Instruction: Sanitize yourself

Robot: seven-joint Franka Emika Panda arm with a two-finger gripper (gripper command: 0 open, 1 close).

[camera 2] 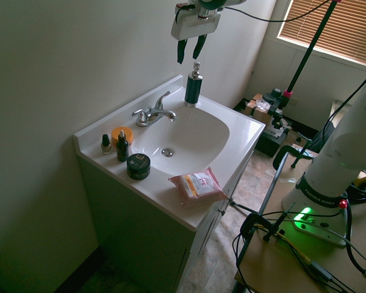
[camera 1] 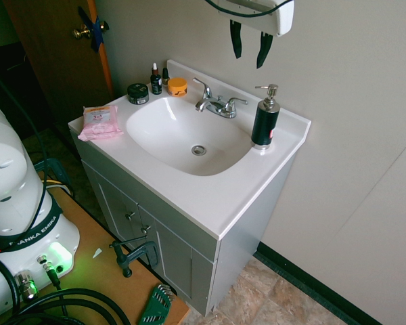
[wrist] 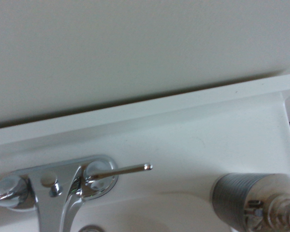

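My white gripper (camera 1: 249, 55) hangs high over the back of the vanity, just above the soap dispenser (camera 1: 264, 118) and a little toward the faucet side. Its two dark fingers (camera 1: 235, 39) point down, stand apart and hold nothing. In the second exterior view the gripper (camera 2: 190, 56) hovers right over the dispenser (camera 2: 193, 86), a dark bottle with a chrome pump. The pump head (wrist: 256, 198) shows close up in the wrist view, beside a faucet handle (wrist: 121, 170). Only the gripper head of the arm shows over the sink.
A chrome faucet (camera 1: 216, 105) stands behind the white basin (camera 1: 155, 132). At the far left corner are a dark jar (camera 1: 137, 93), a dropper bottle (camera 1: 155, 80) and an orange jar (camera 1: 177, 87). A pink wipes pack (camera 1: 98, 122) lies at the counter's left edge. The wall is close behind.
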